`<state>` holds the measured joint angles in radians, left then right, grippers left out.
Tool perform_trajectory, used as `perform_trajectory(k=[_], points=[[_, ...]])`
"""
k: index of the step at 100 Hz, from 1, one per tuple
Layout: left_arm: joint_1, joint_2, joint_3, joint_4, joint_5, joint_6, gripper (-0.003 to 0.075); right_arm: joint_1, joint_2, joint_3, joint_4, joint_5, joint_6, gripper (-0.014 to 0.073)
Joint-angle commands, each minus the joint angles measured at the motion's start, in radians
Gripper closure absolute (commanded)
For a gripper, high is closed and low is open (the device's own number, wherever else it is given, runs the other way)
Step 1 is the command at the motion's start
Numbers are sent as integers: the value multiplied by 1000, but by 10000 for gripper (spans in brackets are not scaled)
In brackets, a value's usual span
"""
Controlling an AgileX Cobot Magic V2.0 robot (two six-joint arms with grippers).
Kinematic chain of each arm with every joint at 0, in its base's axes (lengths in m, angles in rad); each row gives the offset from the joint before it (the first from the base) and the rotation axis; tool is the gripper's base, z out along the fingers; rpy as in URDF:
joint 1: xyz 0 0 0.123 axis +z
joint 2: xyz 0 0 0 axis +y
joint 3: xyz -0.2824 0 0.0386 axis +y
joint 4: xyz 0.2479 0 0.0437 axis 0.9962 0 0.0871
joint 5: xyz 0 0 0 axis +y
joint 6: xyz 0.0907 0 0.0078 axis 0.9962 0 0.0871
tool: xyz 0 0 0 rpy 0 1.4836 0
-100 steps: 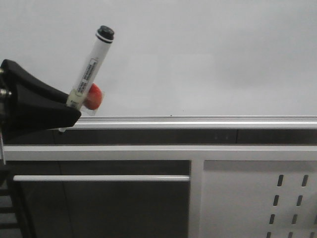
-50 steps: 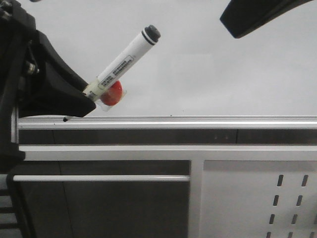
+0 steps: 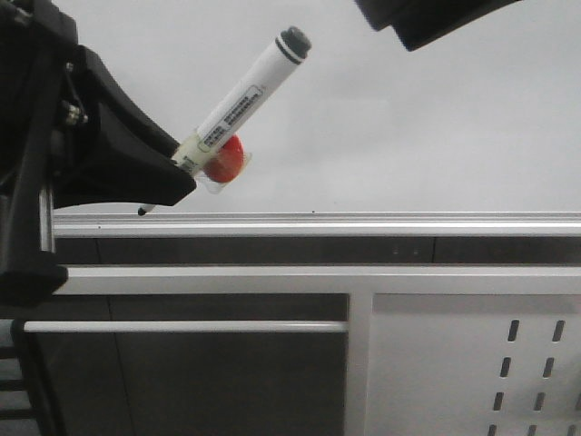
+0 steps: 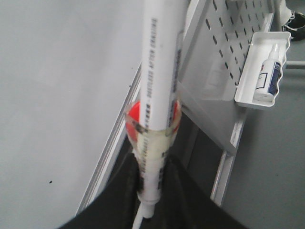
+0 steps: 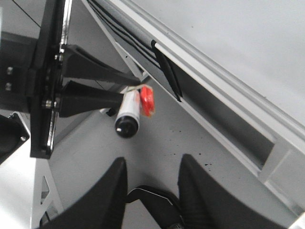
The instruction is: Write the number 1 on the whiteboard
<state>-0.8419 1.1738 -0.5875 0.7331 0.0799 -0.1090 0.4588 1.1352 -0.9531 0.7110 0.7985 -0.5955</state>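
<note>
Black fingers of the left hand (image 3: 159, 182) are pinching a white marker (image 3: 245, 95) low on its barrel, and the marker leans up and toward the robot's right with its dark end (image 3: 295, 41) still on top. A red tab (image 3: 224, 161), taped to the barrel, sits right at the grip, and the left wrist view shows that yellowish tape wrap (image 4: 155, 138) just above the fingers. From the bottom of the grip a small dark tip pokes out just above the silver rim (image 3: 363, 222) of the whiteboard (image 3: 408, 127).

Over to the right hand (image 5: 150, 183): its two fingers stand spread with nothing between them, and the dark end of the marker (image 5: 127, 125) faces straight at them, near but not touching. In the front view that arm is only a dark shape at the top edge (image 3: 427, 20).

Out on the board itself, plain off-white, no number 1 anywhere; the stroke is not yet begun. Lower down are the perforated panel (image 3: 472, 363) and, in the left wrist view, a small tray with a bottle (image 4: 269, 69).

My read: this is the preparing step, likely regripping the marker. The right hand needs to line up on the dark end and close squarely, while the left holds firm.
</note>
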Motion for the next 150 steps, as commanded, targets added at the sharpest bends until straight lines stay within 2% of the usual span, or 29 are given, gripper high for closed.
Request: perform_trajectory(k=[1,28,88,97,109,130,140,150], points=[[-9,-14,-36,0,-66,-10,738,21,9,-36,59,-46,-20,347],[-9,-1,-38,-3,-68,-10,738,136,56,-41,60,-178,-20,351],[-9,-1,-48,0,-129,-10,738,136,123,-73,62,-169,-20,356],[-9,-1,-48,0,-129,-10,738,136,123,-75,62,-169,-20,435],[-9,-1,-48,0,-129,-10,738,136,123,-75,62,-170,-20,669],[-9,-1,-48,0,-126,-10,734,136,123,-75,60,-170,-20,669],[-9,-6,-48,-54,-91,-10,675,136,123,-75,47,-170,-20,669],[-9,-22,-55,-77,-5,-10,521,136,119,-75,12,-172,-20,669]])
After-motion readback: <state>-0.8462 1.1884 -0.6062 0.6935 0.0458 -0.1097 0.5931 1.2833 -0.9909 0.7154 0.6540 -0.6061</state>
